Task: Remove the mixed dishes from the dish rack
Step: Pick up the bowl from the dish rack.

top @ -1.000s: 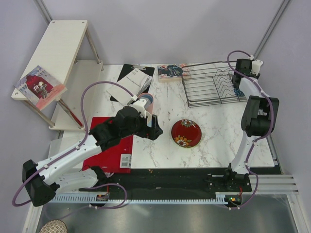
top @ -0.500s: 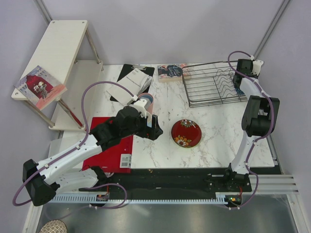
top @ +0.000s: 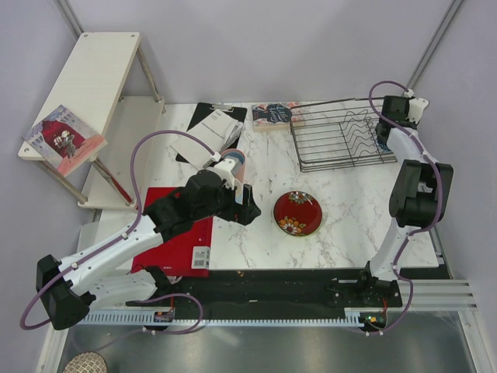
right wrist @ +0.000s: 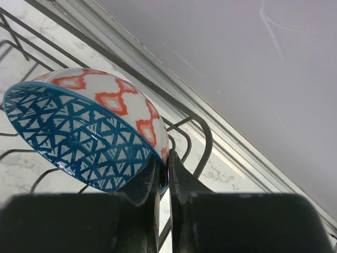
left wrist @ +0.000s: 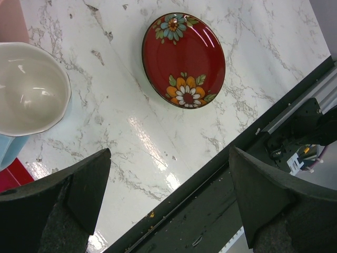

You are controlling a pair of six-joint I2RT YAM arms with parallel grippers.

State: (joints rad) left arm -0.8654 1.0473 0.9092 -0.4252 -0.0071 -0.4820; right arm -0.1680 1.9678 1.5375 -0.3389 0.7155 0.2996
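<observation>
Pale wooden shelf (top: 97, 70) with a booklet (top: 62, 140), red board (top: 175, 249), clipboard (top: 213, 128), marble table (top: 342, 210).

Open marble (top: 349, 194) between floral plate (top: 297, 213) and dish rack (top: 334, 140), its wires close beside the bowl (right wrist: 84, 142).

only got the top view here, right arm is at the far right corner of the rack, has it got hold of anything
Observer: Yes. The right wrist view shows the right gripper with its fingers pinched on the rim of the small blue-patterned bowl.
Operator: is the bowl out of the rack
Observer: I cannot tell. It hangs tilted on edge, with wires of the dish rack close behind and below it.
Operator: and the left fingers, i can't see them under the arm
Observer: The left wrist view shows the left gripper wide open with nothing between the fingers, only bare marble below.
</observation>
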